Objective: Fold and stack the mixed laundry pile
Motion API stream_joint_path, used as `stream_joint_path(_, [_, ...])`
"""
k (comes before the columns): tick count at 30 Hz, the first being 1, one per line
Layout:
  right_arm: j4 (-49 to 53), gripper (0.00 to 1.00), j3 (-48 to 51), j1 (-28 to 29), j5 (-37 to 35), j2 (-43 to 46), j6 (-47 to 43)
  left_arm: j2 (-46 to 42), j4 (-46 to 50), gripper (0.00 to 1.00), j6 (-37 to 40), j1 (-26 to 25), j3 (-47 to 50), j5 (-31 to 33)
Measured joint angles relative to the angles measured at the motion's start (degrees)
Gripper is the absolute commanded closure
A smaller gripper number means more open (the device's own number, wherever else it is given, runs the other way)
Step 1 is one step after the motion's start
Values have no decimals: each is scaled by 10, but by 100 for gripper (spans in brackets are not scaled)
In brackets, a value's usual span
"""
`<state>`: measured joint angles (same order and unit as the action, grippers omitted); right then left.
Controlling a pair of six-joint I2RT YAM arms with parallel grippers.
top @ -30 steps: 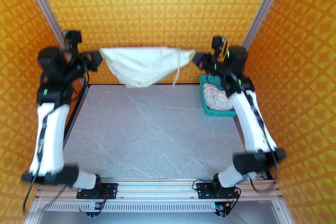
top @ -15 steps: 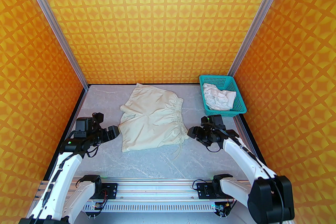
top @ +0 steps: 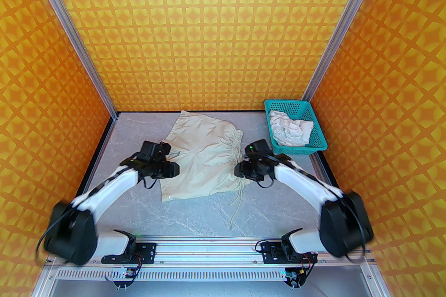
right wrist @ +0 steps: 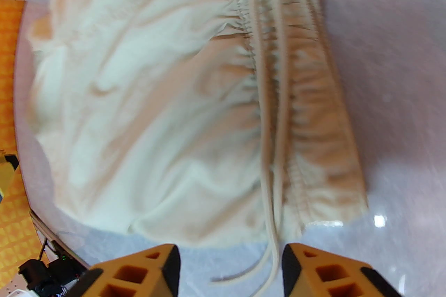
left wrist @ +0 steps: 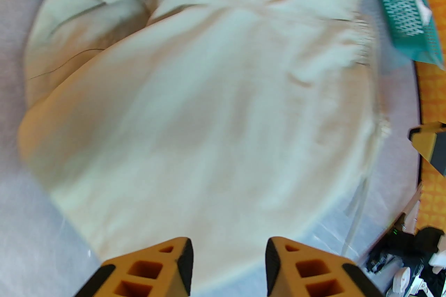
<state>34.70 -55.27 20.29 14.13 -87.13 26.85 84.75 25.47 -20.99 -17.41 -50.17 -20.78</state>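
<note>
Cream cloth, the beige-cream garment (top: 202, 159), is spread flat on the grey tabletop (top: 195, 215), its gathered waistband (right wrist: 313, 114) and drawstring (right wrist: 262, 107) turned toward the right. Both tools are held released, nothing between their fingers (left wrist: 167, 267): the left tool (left wrist: 228, 253) is poised over the garment's left edge, the right tool (right wrist: 230, 264) just beside the waistband. The white shirt (top: 289, 132) is seen crumpled in the teal basket (top: 318, 140) at the far right corner.

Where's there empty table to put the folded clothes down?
The widest bare table lies in front, between the beige shorts and the arms' rail; only the drawstring trails into it. A smaller patch sits far left. Crowded: mid-table, where the left gripper and right gripper hover at the shorts, and by the teal basket.
</note>
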Motion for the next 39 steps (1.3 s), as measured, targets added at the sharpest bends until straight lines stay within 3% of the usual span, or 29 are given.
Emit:
stream_joint_path(8, [-2,72,2,-1,-83,-62,-17,110,-72,54,-3,31,0,0])
stream_joint_path(15, [34,84,3,-1,-151,-44,-31,86,-62,42,0,54,0,3])
stream_joint_path(21, [40,68,-12,1,-124,-26,-35,-26,-43,41,3,45,-5,4])
stream_joint_path(24, [42,58,-48,14,-116,-50,-37,-31,-43,41,3,21,-10,4])
stream_joint_path(27, [38,57,-80,26,-117,-86,-42,-11,-43,42,3,3,-10,4])
stream_joint_path(32, [37,65,-90,28,-127,-134,-49,28,-57,43,0,1,4,5])
stream_joint_path(39, [46,89,-100,28,-148,-160,-59,55,-76,44,-2,1,21,5])
